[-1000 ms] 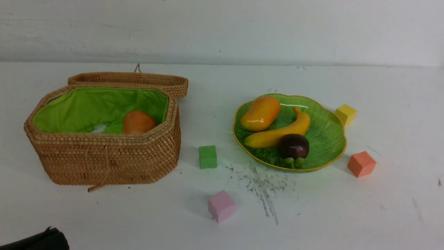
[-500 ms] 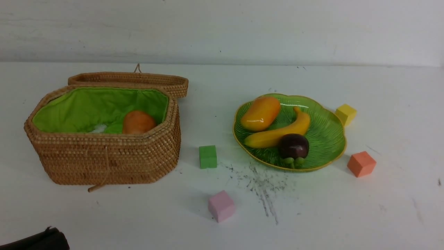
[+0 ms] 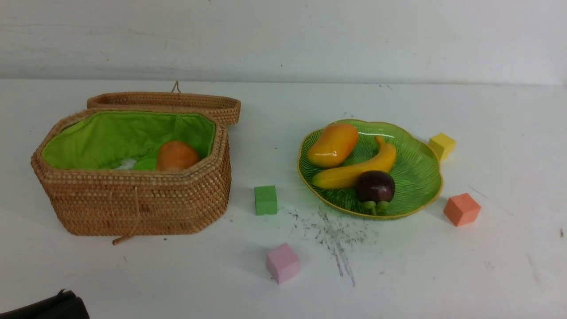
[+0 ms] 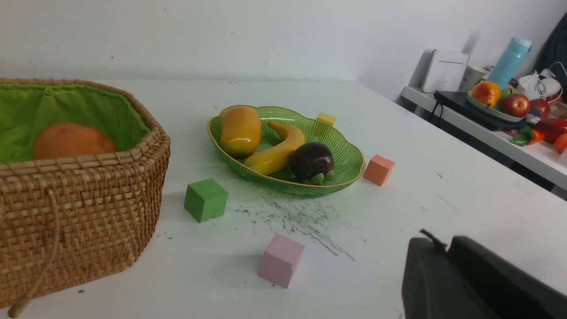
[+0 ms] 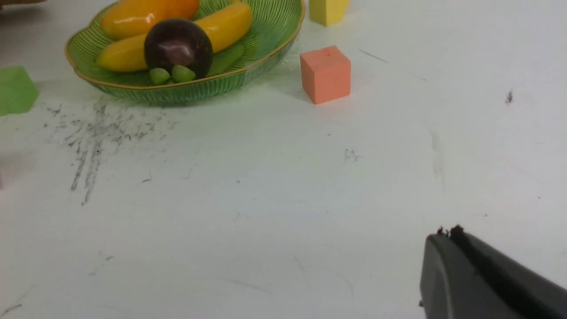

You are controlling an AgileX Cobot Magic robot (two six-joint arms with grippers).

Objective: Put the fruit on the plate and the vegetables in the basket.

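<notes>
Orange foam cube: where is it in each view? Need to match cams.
Front view: orange cube on the table, right of the green plate, near its front-right rim.
Left wrist view: orange cube just off the plate's rim, apart from it.
Right wrist view: orange cube close beside the plate.
Shared landmark: the purple mangosteen on the plate.
</notes>
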